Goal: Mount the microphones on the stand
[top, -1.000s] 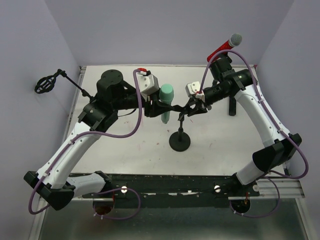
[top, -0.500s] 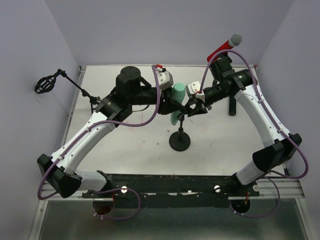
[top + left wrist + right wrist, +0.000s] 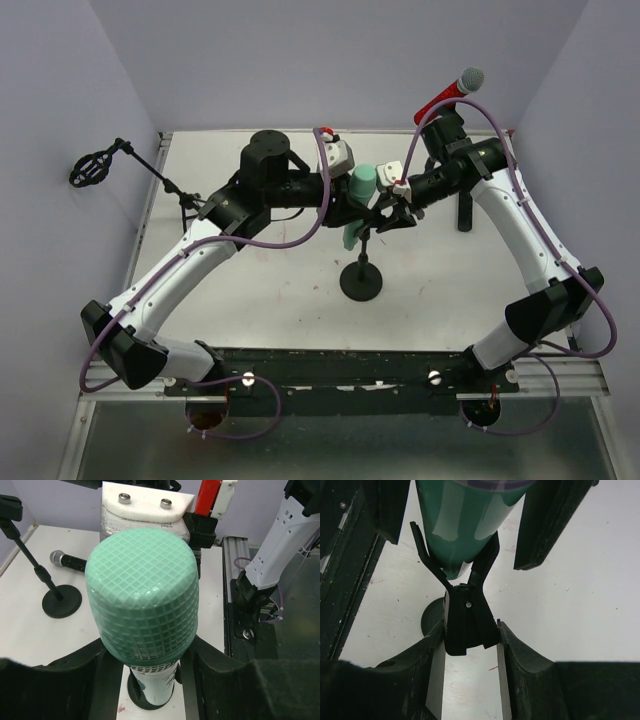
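Observation:
My left gripper [image 3: 345,205] is shut on the mint-green microphone [image 3: 361,185], holding it head up just below its head [image 3: 142,595]. The microphone's lower body [image 3: 465,525] sits between the two prongs of the black clip [image 3: 466,612] on the centre stand [image 3: 361,285]. My right gripper [image 3: 469,630] is shut on that clip's handles, a finger touching each side. The red microphone [image 3: 450,95] sits on a stand at the back right. The black microphone [image 3: 67,560] lies flat on the table.
A second stand with an empty clip [image 3: 90,168] reaches out past the table's left edge, its round base [image 3: 61,601] far from the black microphone. The red microphone's stand [image 3: 465,210] stands partly under my right arm. Lilac walls close in the table.
My left arm has carried the green microphone to the right, from beside the clip into its prongs. The right jaws have widened slightly on the clip.

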{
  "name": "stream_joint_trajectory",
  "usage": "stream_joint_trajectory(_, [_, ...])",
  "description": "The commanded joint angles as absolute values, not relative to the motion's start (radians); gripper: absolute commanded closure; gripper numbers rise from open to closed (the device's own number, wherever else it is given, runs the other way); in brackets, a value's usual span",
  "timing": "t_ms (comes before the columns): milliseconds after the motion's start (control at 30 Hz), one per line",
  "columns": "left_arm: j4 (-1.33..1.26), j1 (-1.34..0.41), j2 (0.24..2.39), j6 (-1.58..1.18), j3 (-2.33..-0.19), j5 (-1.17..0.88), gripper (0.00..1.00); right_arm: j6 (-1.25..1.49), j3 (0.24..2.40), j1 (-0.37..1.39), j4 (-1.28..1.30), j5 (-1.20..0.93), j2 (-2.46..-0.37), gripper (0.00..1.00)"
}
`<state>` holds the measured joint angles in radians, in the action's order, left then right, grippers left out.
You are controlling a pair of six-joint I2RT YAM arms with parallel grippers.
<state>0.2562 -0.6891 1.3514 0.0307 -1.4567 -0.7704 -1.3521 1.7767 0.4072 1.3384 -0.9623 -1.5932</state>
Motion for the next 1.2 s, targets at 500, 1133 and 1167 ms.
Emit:
stream_joint_trajectory(500, [0.222, -0.706, 1.394, 0.005, -1.419, -0.666, 1.00, -1.342, 1.683, 0.417, 1.344, -1.127, -1.520, 0.86])
stream_joint_trajectory(1133, [0.184, -0.709, 1.387, -0.005, -1.332, -0.611, 1.00, -1.348, 1.634, 0.417, 1.322, -1.170, -1.505, 0.88])
stream_joint_trajectory(1167, [0.175, -0.709, 1.385, -0.006, -1.324, -0.612, 1.00, -1.348, 1.634, 0.417, 1.321, -1.172, -1.505, 0.88])
